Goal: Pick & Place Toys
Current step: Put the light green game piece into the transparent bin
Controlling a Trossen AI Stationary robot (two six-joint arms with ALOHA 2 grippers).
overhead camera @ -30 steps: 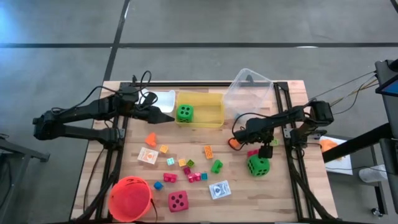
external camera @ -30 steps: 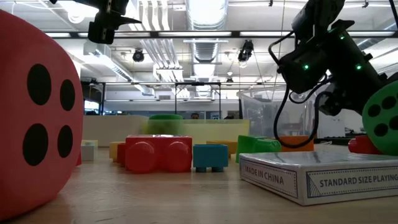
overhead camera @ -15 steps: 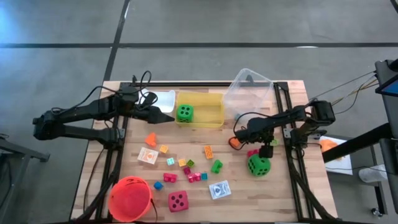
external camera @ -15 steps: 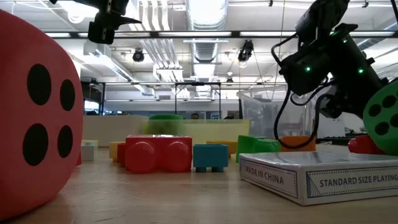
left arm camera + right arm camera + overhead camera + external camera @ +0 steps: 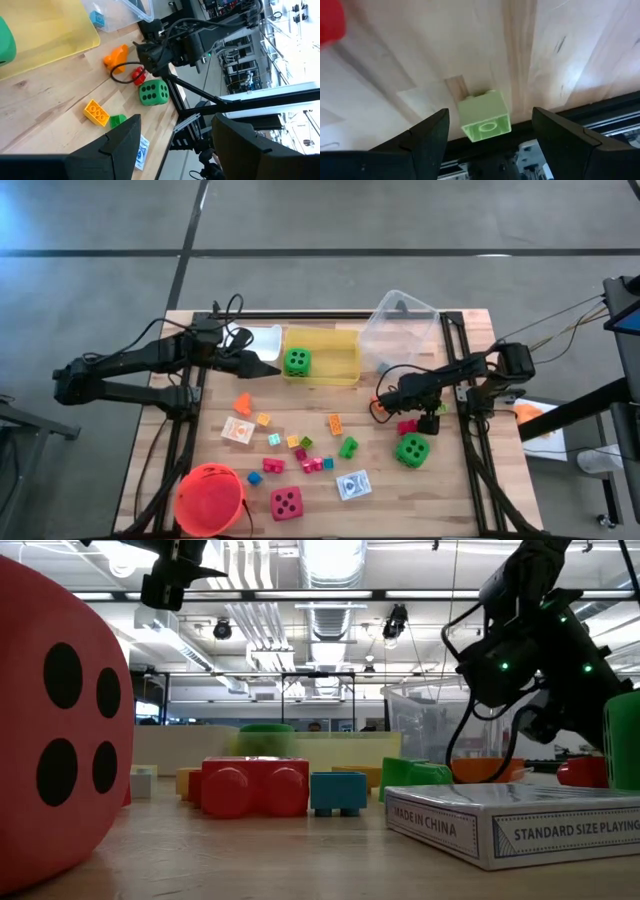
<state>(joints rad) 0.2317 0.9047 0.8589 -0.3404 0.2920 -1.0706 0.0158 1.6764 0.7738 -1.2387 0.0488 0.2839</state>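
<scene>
My right gripper (image 5: 495, 135) is open and points down at the table's right side (image 5: 431, 418). Its fingers stand on either side of a small light-green block (image 5: 484, 116) without touching it. The block lies on the wood by the black rail. A green die (image 5: 411, 450) rests on the table just nearer. My left gripper (image 5: 262, 368) is open and holds nothing. It hangs high beside the yellow bin (image 5: 340, 370), where another green die (image 5: 296, 361) sits. A pink-red die (image 5: 286, 502), picture cards (image 5: 238, 430) and small blocks (image 5: 313, 464) lie mid-table.
An orange-red bucket (image 5: 209, 498) stands at the near left. A clear bin (image 5: 400, 327) and a white bin (image 5: 262, 340) flank the yellow one at the far edge. An orange piece (image 5: 377, 409) and a red block (image 5: 406, 426) lie under my right arm. A card box (image 5: 510, 825) fills the low view's foreground.
My right arm has sunk a little toward the table. The green die beside it has turned over and shifted slightly toward the table's near left. Its dotted face no longer shows in the low view.
</scene>
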